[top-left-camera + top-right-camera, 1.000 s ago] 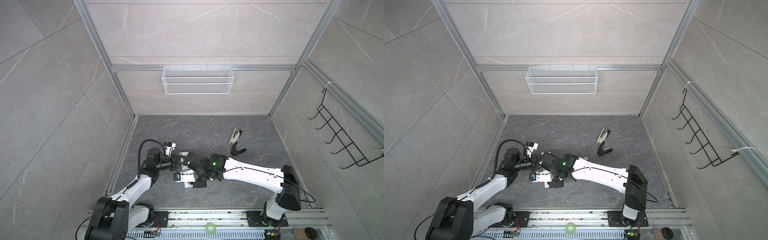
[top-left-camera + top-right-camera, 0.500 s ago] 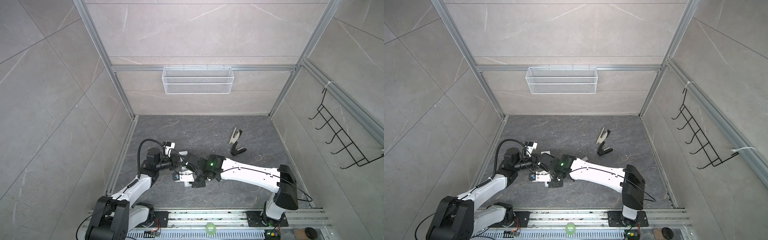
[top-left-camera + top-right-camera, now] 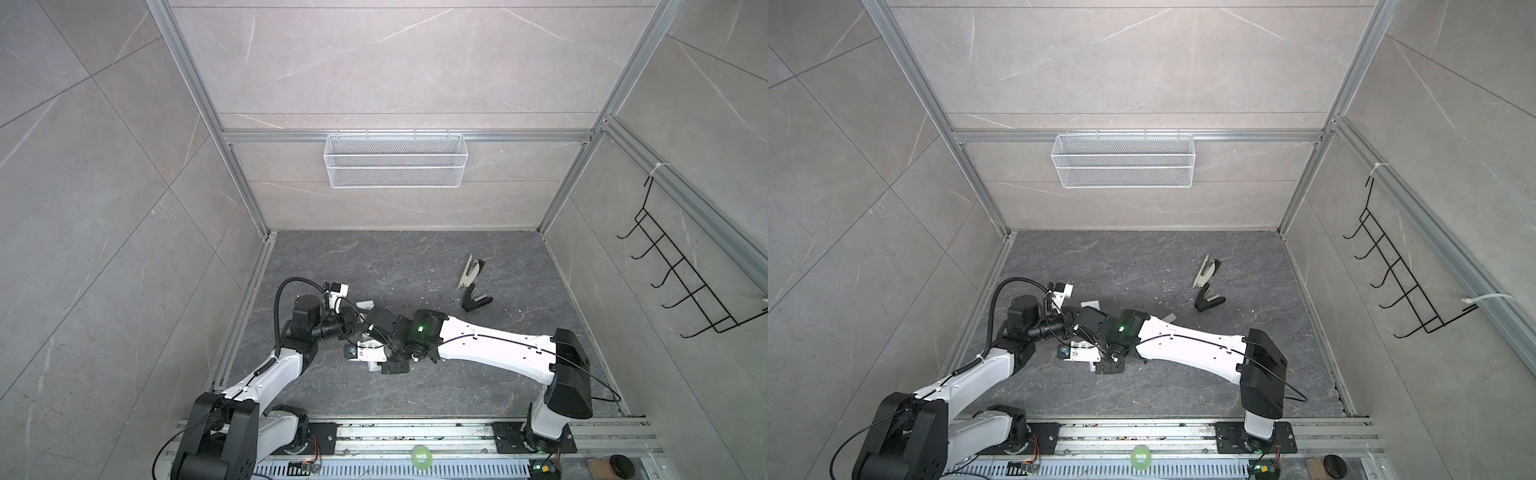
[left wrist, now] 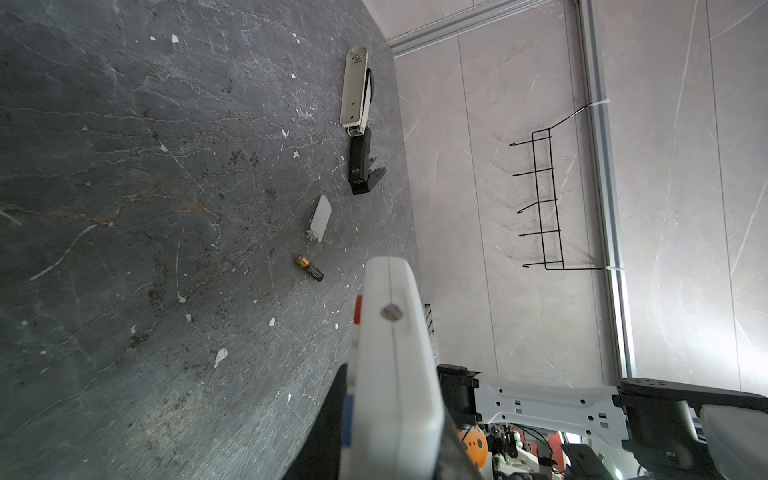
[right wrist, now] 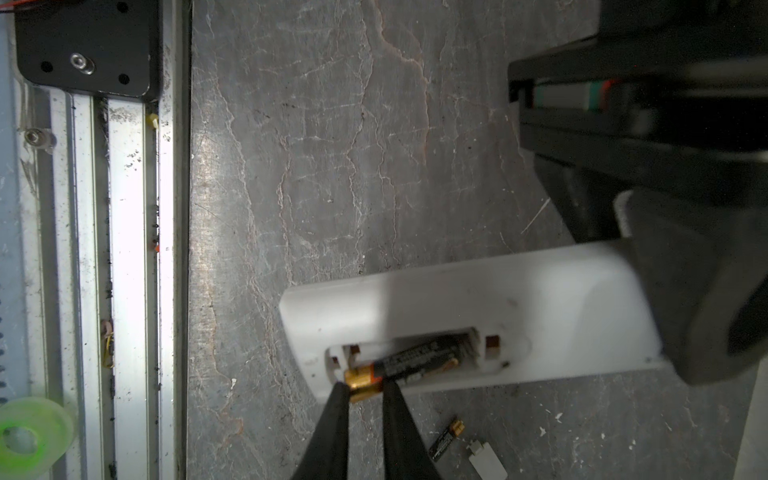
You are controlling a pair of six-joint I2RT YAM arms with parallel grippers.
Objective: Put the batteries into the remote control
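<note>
While squeezing the battery [image 5: 415, 360] in the right gripper [image 5: 365, 385], push gently ahead into the remote control [image 5: 498, 299], clamped by the left gripper [image 3: 348, 327].

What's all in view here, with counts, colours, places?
slim white plastic remote control: one, white, in left gripper
small cylindrical battery: one, black-copper, partly in remote's compartment
loose cylindrical battery: one, black-copper, on dark stone table
flat plastic battery cover: one, white, near loose battery
metal stapler: one, grey-black, open, table's far right
wire mesh basket: one, white, back wall
wire hook rack: one, black, right wall
tape roll: one, green, front rail
left gripper: black, jaws shut on remote
right gripper: black, jaws pinching compartment battery
</note>
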